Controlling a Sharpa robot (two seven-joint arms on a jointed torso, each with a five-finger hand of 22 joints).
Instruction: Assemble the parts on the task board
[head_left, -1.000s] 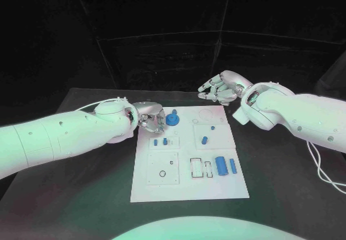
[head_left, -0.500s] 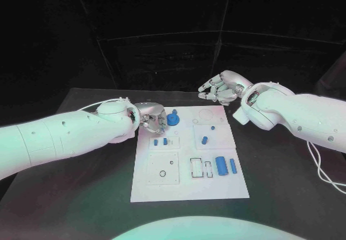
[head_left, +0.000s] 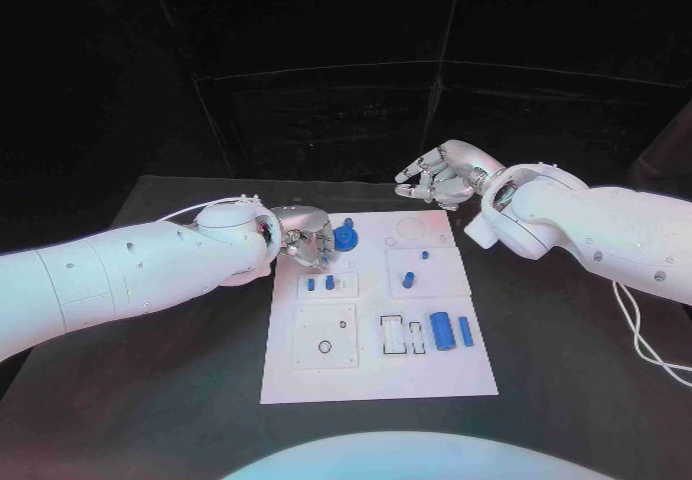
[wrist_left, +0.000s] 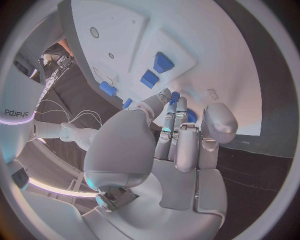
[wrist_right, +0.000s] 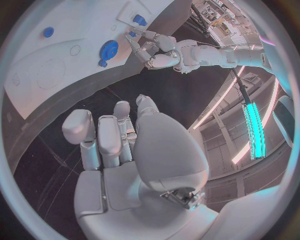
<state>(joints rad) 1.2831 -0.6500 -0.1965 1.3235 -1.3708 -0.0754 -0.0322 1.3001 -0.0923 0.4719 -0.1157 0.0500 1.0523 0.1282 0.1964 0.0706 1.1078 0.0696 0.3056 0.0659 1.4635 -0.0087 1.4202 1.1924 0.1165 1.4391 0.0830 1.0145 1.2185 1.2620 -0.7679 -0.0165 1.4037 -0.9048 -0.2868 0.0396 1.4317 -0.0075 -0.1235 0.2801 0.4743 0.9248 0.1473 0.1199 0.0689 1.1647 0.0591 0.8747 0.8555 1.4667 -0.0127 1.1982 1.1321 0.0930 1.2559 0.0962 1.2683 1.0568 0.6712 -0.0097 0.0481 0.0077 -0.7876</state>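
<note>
Black table (head_left: 173, 400) carries the white task board (head_left: 378, 375) in front of us. Our left hand (head_left: 304, 243) hovers over the board's far left corner, just beside the blue gear (head_left: 346, 238); whether its fingertips (wrist_left: 167, 95) pinch a small blue piece we cannot tell. Our right hand (head_left: 447, 176) waits beyond the far edge, fingers loosely curled, holding nothing. We judge the left hand should come down slowly, straight over the small pegs (head_left: 320, 284), without pushing the gear.

left hand (head_left: 306, 242) fingers (wrist_left: 177, 111) hiding a small blue part (wrist_left: 175, 96), grip unclear
</note>
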